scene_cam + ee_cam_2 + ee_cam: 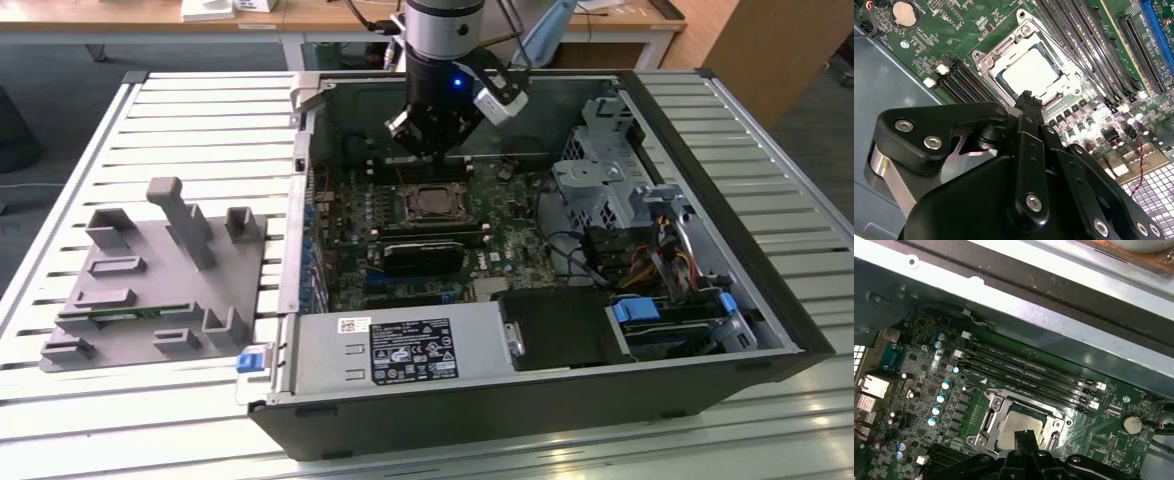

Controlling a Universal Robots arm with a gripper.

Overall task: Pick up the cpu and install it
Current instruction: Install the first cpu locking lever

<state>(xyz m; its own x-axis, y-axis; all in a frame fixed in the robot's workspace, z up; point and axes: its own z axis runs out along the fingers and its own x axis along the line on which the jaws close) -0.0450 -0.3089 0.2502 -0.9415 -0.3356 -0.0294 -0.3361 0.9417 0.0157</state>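
The cpu [430, 204] lies flat in its metal-framed socket [404, 190] on the green motherboard inside the open computer case. Its pale silver top shows in both wrist views [1030, 74] [1021, 423]. My gripper [430, 152] hangs from the arm a little above the board, over the middle of the socket. Its black fingers [1026, 102] are together and shut on nothing, and their tip [1024, 437] hovers just over the cpu.
The case walls [304, 150] ring the board. Long memory slots [1024, 371] run beside the socket. A black module [420, 255] sits in front of it, a power supply [400, 350] nearer still, and a drive cage [607, 175] on the exterior view's right. A grey fixture [147, 280] stands outside the case.
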